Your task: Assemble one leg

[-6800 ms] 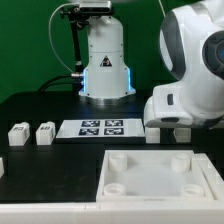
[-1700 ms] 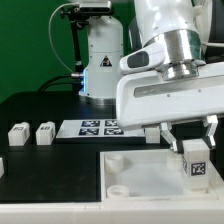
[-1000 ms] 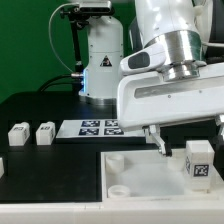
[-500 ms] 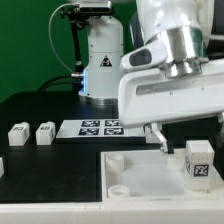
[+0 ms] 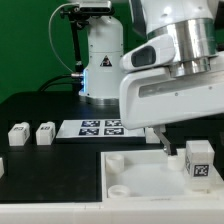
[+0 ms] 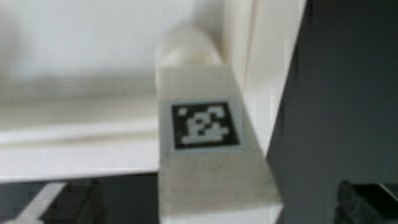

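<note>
My gripper (image 6: 208, 204) is spread, a finger clear on each side of the leg (image 5: 197, 160). The leg stands upright in the tray's (image 5: 140, 158) corner, on the exterior view's near right.

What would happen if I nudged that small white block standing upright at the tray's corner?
The leg looks like stiff moulded plastic, so it probably won't bend. It stands upright, taller than wide, at the tray's corner, so a sideways nudge might tip it unless a socket holds it. Its flat faces suggest it won't roll.
</note>
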Controlling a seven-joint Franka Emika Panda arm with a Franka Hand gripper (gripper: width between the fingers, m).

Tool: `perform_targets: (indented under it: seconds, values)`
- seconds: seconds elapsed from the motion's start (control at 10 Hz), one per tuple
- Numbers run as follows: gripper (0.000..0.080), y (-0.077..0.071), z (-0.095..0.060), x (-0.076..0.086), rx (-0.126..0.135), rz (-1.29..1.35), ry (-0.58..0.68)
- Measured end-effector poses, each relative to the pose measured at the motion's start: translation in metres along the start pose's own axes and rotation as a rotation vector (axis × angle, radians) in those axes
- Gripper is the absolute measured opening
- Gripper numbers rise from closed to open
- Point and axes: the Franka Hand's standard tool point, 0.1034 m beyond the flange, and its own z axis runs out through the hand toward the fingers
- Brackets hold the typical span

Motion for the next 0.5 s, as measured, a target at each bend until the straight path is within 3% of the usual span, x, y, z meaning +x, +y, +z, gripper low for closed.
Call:
perform_targets:
  seconds: [0.2,0.3,0.5]
  values:
    - [0.0649,-0.001,0.003,-0.015,0.024,0.017,-0.203]
    - [0.0649,-0.005,0.000,-0.016,0.035,0.010,-0.290]
    - [0.0649,-0.006,0.002,-0.010,0.042,0.010,-0.313]
